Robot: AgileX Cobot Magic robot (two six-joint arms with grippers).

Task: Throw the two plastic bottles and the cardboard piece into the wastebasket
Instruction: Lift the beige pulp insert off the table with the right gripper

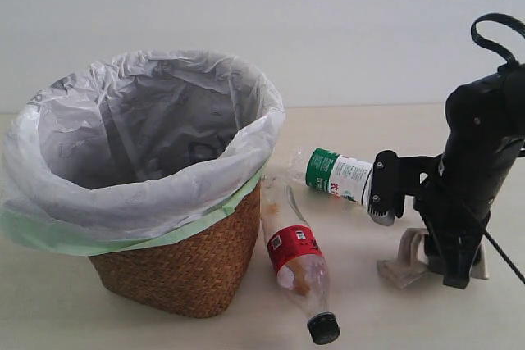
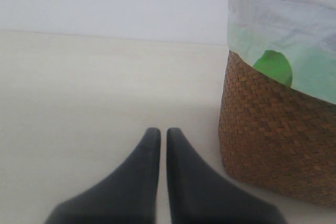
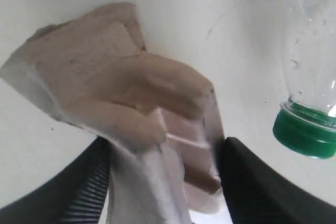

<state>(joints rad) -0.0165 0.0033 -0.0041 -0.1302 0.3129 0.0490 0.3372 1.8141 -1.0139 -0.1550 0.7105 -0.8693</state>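
So far, exterior view: none of the three things is in the wastebasket (image 1: 189, 276), which fills the left of the frame; by my judgement all three throws are left.
Exterior view, bottles: two, both lying on the table (image 1: 49, 313). The green-label bottle (image 1: 336, 174) is right of centre. The red-label bottle (image 1: 295, 256) is at lower centre, its base against the wicker and its black cap (image 1: 323, 329) toward the lower edge.
Exterior view, cardboard piece (image 1: 402, 264): one, at lower right, on the table under the right hand (image 1: 451, 272).
Left wrist view, left hand (image 2: 163, 132): fingers nearly together with only a slit between them, holding nothing; the one wastebasket (image 2: 273, 150) stands near it.
Right wrist view, right hand (image 3: 163, 203): a finger is on each side of the cardboard piece (image 3: 131, 93), but they are still closing and it is not gripped yet; the first pick seems under way.
Right wrist view, green cap (image 3: 307, 135): one, on the green-label bottle (image 3: 315, 40), near the cardboard but apart.
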